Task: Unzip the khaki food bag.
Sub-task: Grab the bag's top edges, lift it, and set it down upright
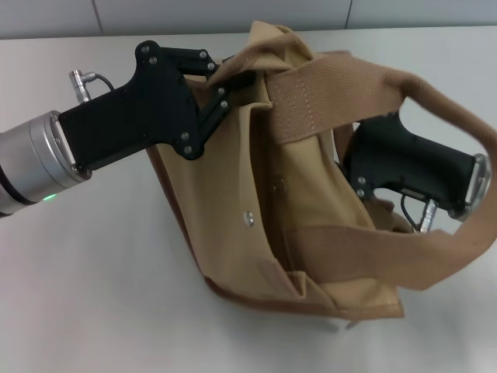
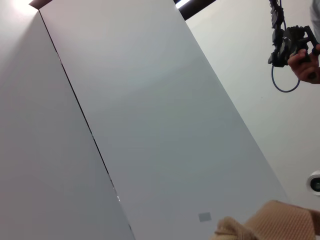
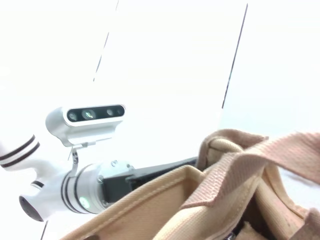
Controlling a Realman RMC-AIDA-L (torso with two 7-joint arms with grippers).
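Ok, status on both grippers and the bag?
Left gripper at khaki food bag top edge. Right gripper behind bag, under handle, fingers hidden. Zipper not visible.

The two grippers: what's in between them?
The bag. In the head view the left gripper is at its top left edge, the right gripper at its right side under a handle, with tan canvas filling the stretch between.

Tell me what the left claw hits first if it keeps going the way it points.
The left claw points rightward at the khaki food bag's top edge, apparently already touching it, so it would likely meet the bag's canvas first; depth is unclear.
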